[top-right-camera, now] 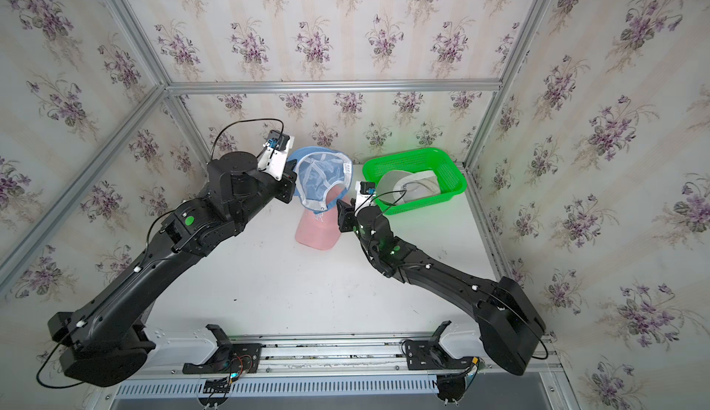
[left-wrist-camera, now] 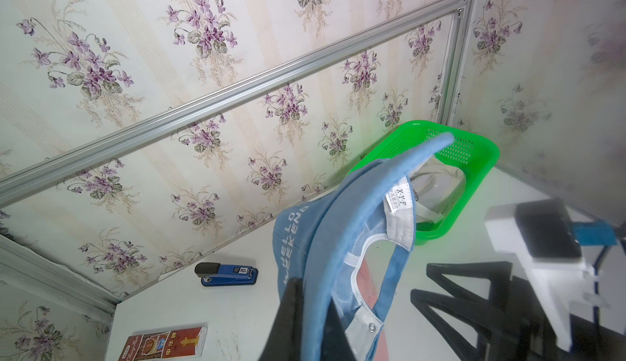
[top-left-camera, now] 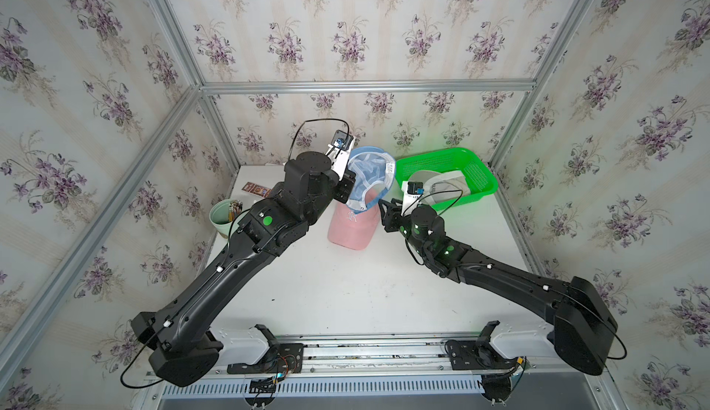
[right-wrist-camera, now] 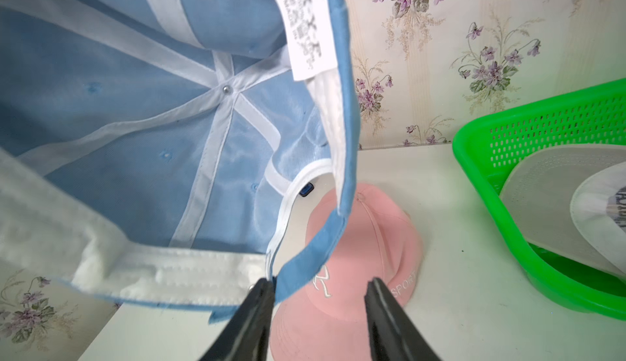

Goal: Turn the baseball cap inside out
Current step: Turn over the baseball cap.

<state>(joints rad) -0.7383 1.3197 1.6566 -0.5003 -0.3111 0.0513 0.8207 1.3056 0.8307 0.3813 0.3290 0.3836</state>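
A light blue baseball cap [top-left-camera: 369,173] [top-right-camera: 319,175] hangs above the table, its white-taped lining facing my right gripper. My left gripper [top-left-camera: 345,192] [left-wrist-camera: 313,295] is shut on its rim, and the blue fabric [left-wrist-camera: 338,240] runs between the two dark fingers. My right gripper [top-left-camera: 386,204] [right-wrist-camera: 320,283] is open just below the cap's back strap [right-wrist-camera: 305,268]. The strap's end lies against one finger [right-wrist-camera: 261,295], with nothing pinched. The cap's inside [right-wrist-camera: 135,122] fills the upper left of the right wrist view. A pink cap [top-left-camera: 351,227] [right-wrist-camera: 366,240] lies on the table under both.
A green basket [top-left-camera: 442,154] [top-right-camera: 403,154] at the back right holds a grey-white cap [top-left-camera: 434,185]. A blue stapler [left-wrist-camera: 227,274] and a red box [left-wrist-camera: 166,344] lie at the back left. A green cup of pencils [top-left-camera: 224,216] stands at the left edge.
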